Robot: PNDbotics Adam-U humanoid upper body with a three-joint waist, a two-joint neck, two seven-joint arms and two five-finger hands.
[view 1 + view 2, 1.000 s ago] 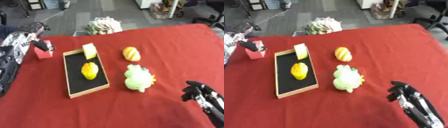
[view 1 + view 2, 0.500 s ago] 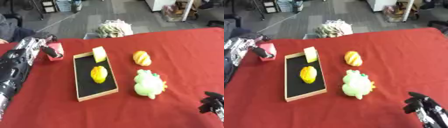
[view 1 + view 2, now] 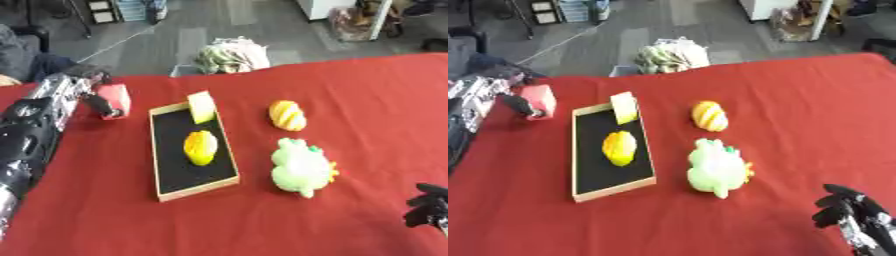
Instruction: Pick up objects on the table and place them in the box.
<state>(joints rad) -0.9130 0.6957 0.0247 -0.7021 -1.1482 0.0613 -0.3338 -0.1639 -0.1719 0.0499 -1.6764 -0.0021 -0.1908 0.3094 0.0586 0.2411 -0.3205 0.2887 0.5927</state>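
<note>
Now I'm gripping the red block [image 3: 115,99] in my left hand [image 3: 91,98], left of the box [image 3: 190,148] and over the desk [image 3: 367,105]. It's risking a drop short of the rim. My right hand [image 3: 851,212], fingers curled and empty, is showing better in the right eye view.

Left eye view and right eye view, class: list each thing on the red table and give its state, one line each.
Shallow wooden box with black lining: open, flat on the cloth.
Yellow fruit-shaped toy: lying inside the box.
Pale yellow block: leaning on the box's far end.
Orange striped toy: outside the box.
Green plush toy: outside, lying down.
Red cube: held by left hand.
Right hand: empty, curled.
</note>
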